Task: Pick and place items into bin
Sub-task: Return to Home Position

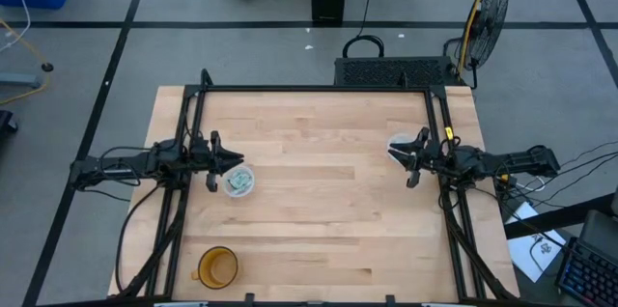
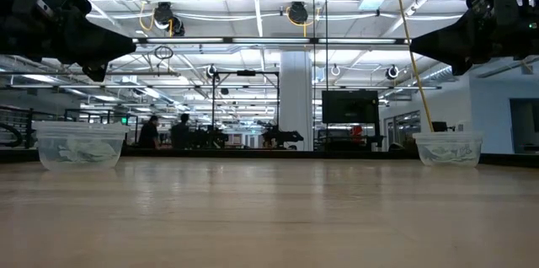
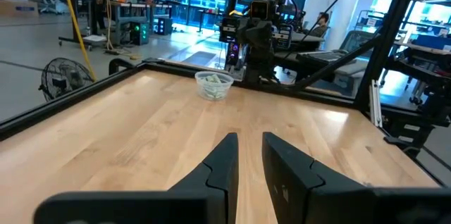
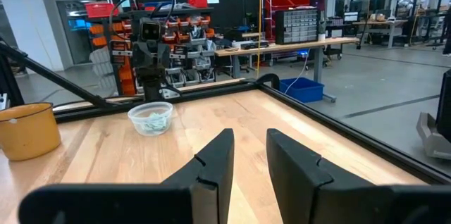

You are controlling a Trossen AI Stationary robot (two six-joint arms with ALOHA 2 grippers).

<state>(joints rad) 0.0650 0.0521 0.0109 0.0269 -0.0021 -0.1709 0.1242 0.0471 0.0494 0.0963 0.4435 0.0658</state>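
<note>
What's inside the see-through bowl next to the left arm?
Pale green and white packets lie heaped inside the clear bin. The top ones cover those underneath, so how many there are can't be seen.

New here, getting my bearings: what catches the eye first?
The left gripper and right gripper face each other across the wooden table, both empty, fingers slightly apart. Beside each sits a transparent bin of pale green packets, left bin and right bin. A yellow cup stands alone in a corner on the left arm's side.
</note>
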